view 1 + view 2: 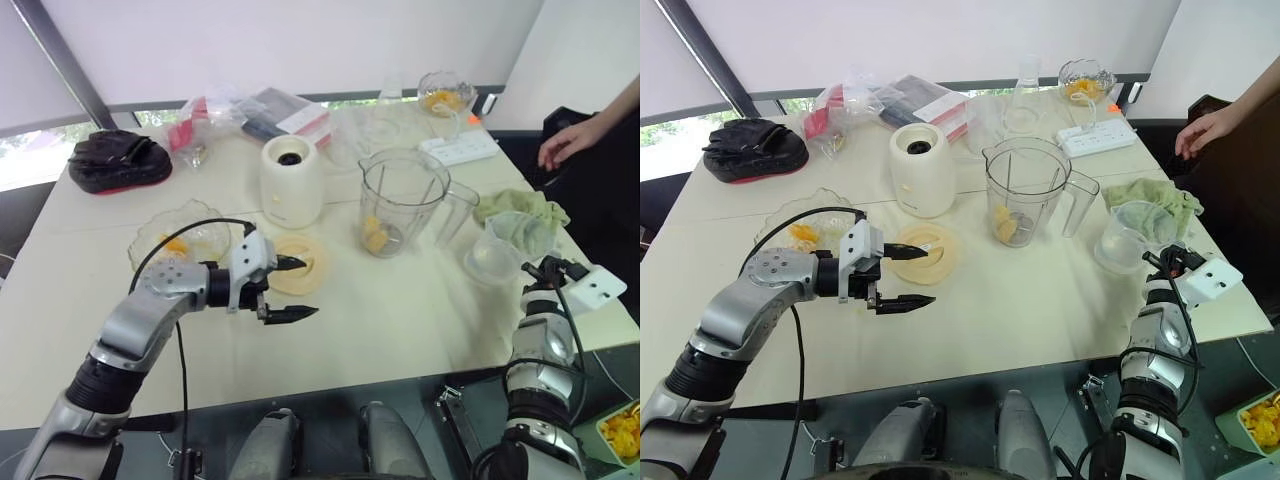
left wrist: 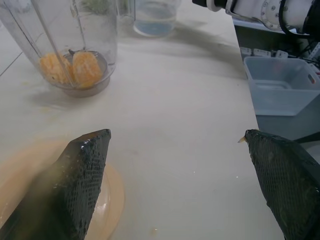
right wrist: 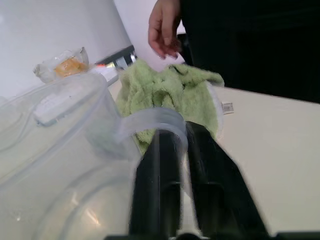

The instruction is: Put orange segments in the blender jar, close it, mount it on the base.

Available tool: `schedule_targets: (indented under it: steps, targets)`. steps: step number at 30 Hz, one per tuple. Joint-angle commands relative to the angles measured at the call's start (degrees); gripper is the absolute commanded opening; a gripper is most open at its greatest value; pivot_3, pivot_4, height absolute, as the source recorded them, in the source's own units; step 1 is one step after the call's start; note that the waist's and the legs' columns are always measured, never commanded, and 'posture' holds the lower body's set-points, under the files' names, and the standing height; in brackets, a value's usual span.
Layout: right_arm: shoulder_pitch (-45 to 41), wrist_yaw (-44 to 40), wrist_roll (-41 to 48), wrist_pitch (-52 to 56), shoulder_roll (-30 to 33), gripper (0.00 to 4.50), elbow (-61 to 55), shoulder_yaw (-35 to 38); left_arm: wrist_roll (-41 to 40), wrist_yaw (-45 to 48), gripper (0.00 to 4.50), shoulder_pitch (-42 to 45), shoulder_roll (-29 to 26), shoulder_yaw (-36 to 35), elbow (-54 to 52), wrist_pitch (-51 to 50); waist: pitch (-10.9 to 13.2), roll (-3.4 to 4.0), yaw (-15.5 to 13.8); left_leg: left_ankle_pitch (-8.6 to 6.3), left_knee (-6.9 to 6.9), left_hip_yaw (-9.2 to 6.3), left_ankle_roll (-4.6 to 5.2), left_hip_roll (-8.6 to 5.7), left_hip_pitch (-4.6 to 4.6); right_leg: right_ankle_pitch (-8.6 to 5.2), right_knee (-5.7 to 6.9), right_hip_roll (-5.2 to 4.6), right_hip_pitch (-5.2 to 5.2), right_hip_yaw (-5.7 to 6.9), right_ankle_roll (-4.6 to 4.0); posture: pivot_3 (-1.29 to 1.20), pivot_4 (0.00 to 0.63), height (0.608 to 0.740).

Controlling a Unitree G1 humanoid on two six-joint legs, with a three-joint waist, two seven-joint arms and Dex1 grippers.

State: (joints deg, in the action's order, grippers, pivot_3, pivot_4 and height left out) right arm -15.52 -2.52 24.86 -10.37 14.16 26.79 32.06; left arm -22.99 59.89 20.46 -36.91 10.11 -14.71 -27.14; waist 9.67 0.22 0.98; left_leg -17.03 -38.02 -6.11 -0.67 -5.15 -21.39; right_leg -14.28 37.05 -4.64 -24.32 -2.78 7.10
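The blender jar (image 1: 402, 203) stands upright near the middle of the tabletop (image 1: 400, 320), lid off, with orange segments (image 1: 374, 236) lying at its bottom around the blade; the base (image 1: 291, 181) stands just beside it at its nine o'clock, dark socket facing up; the flat cream-yellow lid (image 1: 300, 265) lies on the tabletop at the base's six o'clock.

The left end effector (image 1: 295, 289) hangs low at the lid's edge with its two fingers spread wide and nothing between them; one fingertip reaches over the lid, the other points out over bare tabletop.

The right end effector (image 3: 185, 150) sits at the jar's four o'clock by the tabletop's edge; its fingers straddle the thin handle of the clear measuring cup (image 1: 500, 250), a narrow gap between them, and I cannot tell whether they grip it or have let go.

A green cloth (image 1: 520, 208) lies just beyond the cup; a person's hand (image 1: 565, 140) hovers at the jar's two o'clock; a scalloped glass bowl (image 1: 180, 238) with fruit sits at the base's eight o'clock.
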Motion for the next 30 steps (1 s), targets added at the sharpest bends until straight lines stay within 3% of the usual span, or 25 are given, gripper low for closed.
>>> schedule_targets:
  steps: [1,3,11,20,30]
  targets:
    - [0.29,1.05,-1.1,-0.43,0.77,2.53,-1.12,0.03,0.26,0.33,4.5,0.58,-0.03,-0.25,-0.86,1.01,0.0,0.0,0.1,0.0,0.0,0.01,0.0,0.0,0.0,0.0,0.0,0.0,-0.01,0.0,0.0,0.0,0.15,0.74]
    - [0.53,1.28,-1.39,-0.46,0.65,3.32,-1.31,-0.19,0.25,0.24,4.5,0.37,-0.07,-0.3,-0.96,1.05,0.0,0.0,0.17,0.0,0.0,0.0,0.0,0.0,0.0,0.0,0.0,0.01,-0.01,0.0,0.0,0.0,0.15,0.74]
    - [5.03,1.71,-1.71,1.16,-0.71,3.32,-7.48,-1.3,0.1,-0.14,4.5,-0.1,-0.04,-0.41,-1.39,0.92,0.0,0.0,-0.04,0.0,0.0,0.01,0.0,0.01,-0.01,0.0,0.0,0.01,-0.02,-0.01,0.0,0.0,0.15,0.74]
    - [19.5,3.48,0.73,10.72,-5.05,3.32,-31.96,-4.17,0.27,0.02,4.5,0.28,-0.01,-0.61,-0.1,1.25,0.01,0.03,-0.2,-0.01,0.02,-0.05,0.0,0.02,-0.02,0.0,0.01,0.02,-0.03,-0.02,0.0,0.0,0.15,0.74]
    - [29.49,0.1,9.99,30.41,2.14,3.32,-55.39,-3.55,1.2,2.57,4.5,4.36,0.03,-0.12,5.39,2.78,0.0,0.03,-0.76,0.0,0.01,-0.09,-0.01,0.0,-0.03,-0.01,-0.03,0.01,0.02,0.03,0.0,0.0,0.15,0.74]
